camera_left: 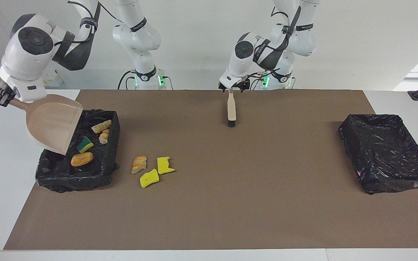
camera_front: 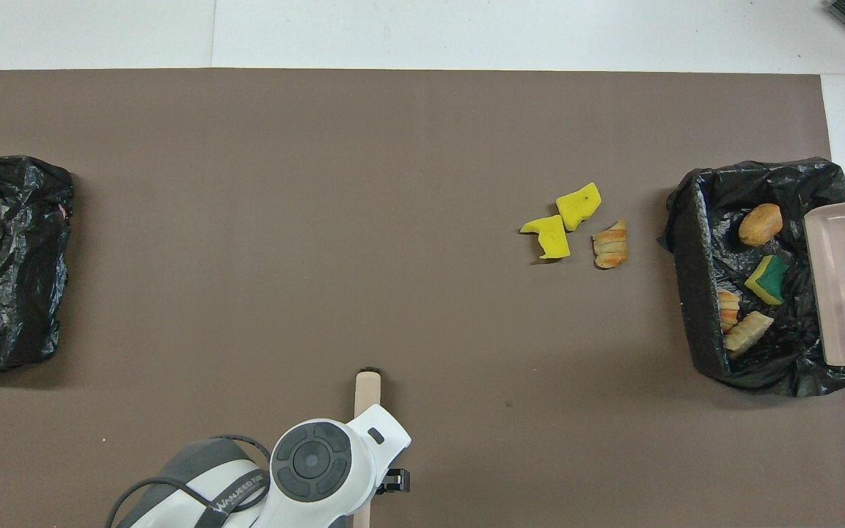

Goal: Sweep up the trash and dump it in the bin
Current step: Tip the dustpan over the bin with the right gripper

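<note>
My right gripper (camera_left: 3, 97) is shut on the handle of the beige dustpan (camera_left: 51, 125), which hangs tilted, mouth down, over the black-lined bin (camera_left: 74, 181) at the right arm's end. Several trash pieces lie in that bin: a brown bread piece (camera_left: 82, 158), a green-backed sponge (camera_left: 85, 144) and two tan striped pieces (camera_left: 102, 131). Three scraps lie on the mat beside the bin: a striped bread piece (camera_left: 139, 164) and two yellow sponge chunks (camera_left: 165, 165) (camera_left: 148, 178). My left gripper (camera_left: 231, 88) is open at the beige-handled brush (camera_left: 232, 108), which stands upright with its bristles on the mat.
A second black-lined bin (camera_left: 394, 185) stands at the left arm's end with nothing in it. The brown mat (camera_left: 230, 203) covers most of the white table. In the overhead view the left arm's wrist (camera_front: 312, 462) covers most of the brush (camera_front: 367, 389).
</note>
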### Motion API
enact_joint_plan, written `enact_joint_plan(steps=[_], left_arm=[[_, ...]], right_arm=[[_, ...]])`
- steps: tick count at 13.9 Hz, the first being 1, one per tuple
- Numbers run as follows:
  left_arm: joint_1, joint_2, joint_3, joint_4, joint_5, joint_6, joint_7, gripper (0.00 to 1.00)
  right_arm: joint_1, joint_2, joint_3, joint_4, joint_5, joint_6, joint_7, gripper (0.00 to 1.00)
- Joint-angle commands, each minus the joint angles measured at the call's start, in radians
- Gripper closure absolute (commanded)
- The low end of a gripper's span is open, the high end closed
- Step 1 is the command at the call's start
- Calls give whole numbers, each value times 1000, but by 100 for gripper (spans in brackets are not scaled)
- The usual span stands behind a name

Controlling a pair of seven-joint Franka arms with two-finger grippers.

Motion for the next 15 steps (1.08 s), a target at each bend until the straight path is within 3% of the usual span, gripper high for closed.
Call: enact_joint_plan(steps=[1, 3, 5, 7, 9, 11, 15], left_arm=[[58, 49, -2, 122, 120, -21, 31, 0], [113, 80, -2, 231, 183, -68, 89, 0], [190, 108, 0, 357, 248, -145, 165, 0], [293, 109, 0, 469, 253, -211, 285, 0], [360, 117, 1, 584, 254, -296, 337, 0], [414, 126, 1, 678, 256, -395, 350, 0], [532, 117, 7, 863, 260, -553, 436, 0]], right_arm=[[-6, -50, 16, -22, 2, -14, 9, 100], [-6, -58, 16, -12, 76, -17, -23, 100], [-24, -58, 12, -10, 231, -14, -81, 100], [-30, -60, 1, -19, 411, -4, -89, 100], [-14, -57, 4, -31, 491, 2, -73, 100], [-1, -54, 18, -59, 558, 17, 4, 100], [136, -35, 18, -76, 612, 32, 293, 100]])
